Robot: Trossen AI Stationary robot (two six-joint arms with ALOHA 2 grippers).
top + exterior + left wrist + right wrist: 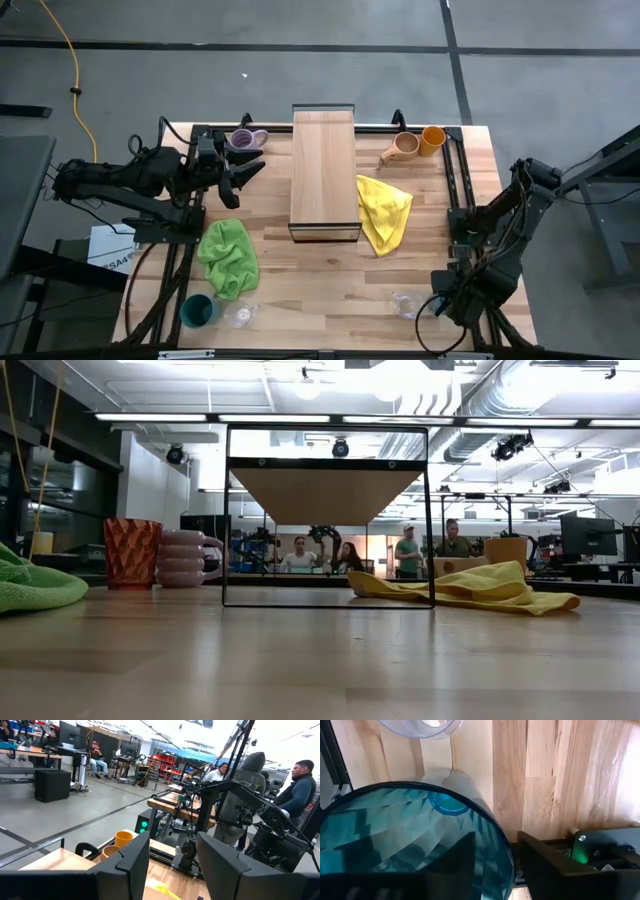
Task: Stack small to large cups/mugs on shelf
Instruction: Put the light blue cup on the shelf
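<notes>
My right gripper (pixel 495 865) is at the table's near right corner (pixel 447 298), closing on a teal tumbler (pixel 395 830) that its arm hides in the high view. My left gripper (pixel 240 178) is open and empty, level above the table's far left, pointing toward the shelf (pixel 324 175). Beside it stands the lavender mug (pixel 245 140); the low view shows the mug (pixel 185 557) next to an amber-orange tumbler (pixel 131 552). The tan mug (pixel 402 148) and orange cup (pixel 433 138) stand at the far right. A second teal tumbler (pixel 198 310) and a clear glass (pixel 240 315) stand near left; another clear glass (pixel 405 303) stands near right. My right gripper has the teal tumbler's wall at its rim (pixel 506 851) between its fingers, one finger (pixel 455 865) inside the tumbler and one (pixel 555 865) outside. The fingers come from above, pointing down into the open mouth. Whether the tumbler's base is on the table, I cannot tell.
A yellow cloth (pixel 385 212) lies right of the shelf and a green cloth (pixel 228 255) lies at the near left. A dark frame rail (pixel 455 180) runs along the table's right side. People sit and stand in the room beyond the table (pixel 405 550).
</notes>
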